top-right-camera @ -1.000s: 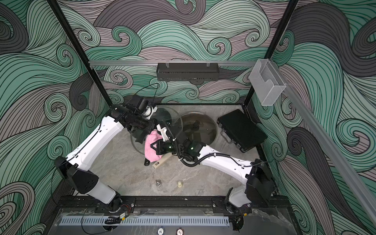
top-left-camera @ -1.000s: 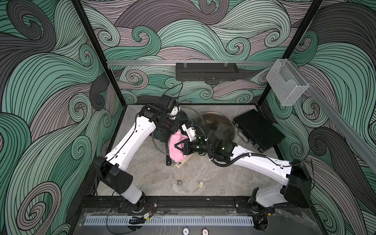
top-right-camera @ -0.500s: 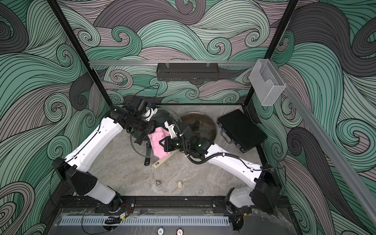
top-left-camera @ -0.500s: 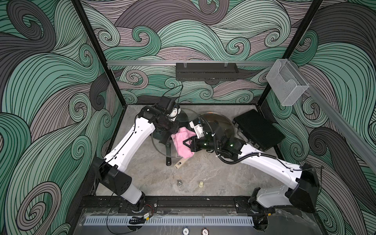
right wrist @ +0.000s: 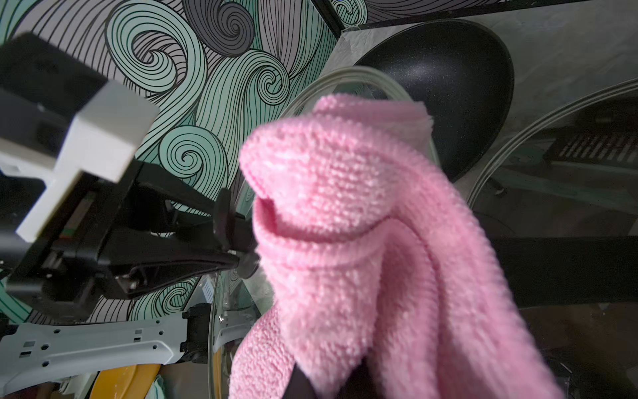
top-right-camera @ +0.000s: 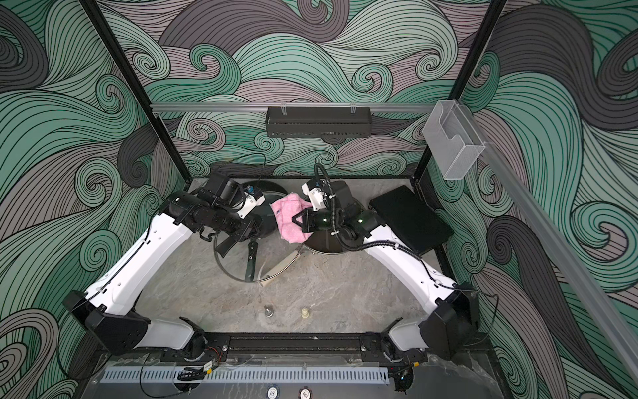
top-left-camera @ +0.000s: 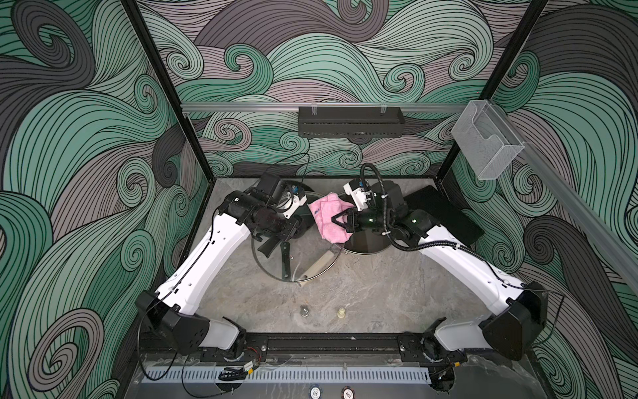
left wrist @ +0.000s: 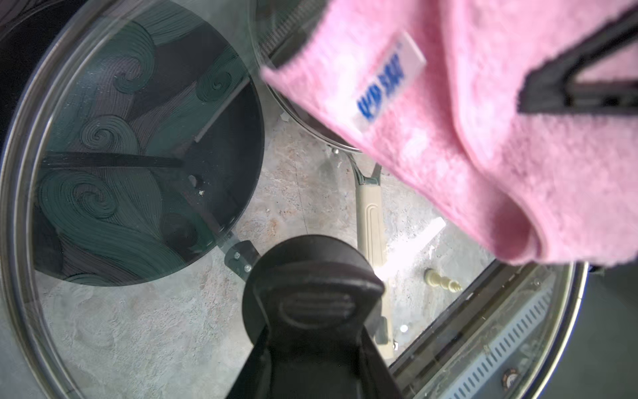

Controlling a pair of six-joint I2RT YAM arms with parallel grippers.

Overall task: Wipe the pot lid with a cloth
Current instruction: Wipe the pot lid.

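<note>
The left gripper has its fingers clamped on the black knob of the glass pot lid and holds the lid tilted above the table. The right gripper has its fingers pinched together on the pink cloth, which hangs bunched at the lid's far edge, on the side away from the knob. The cloth's blue tag faces the left wrist camera. Through the glass show a black pan and the beige handle of a second pan, which sits under the right arm.
</note>
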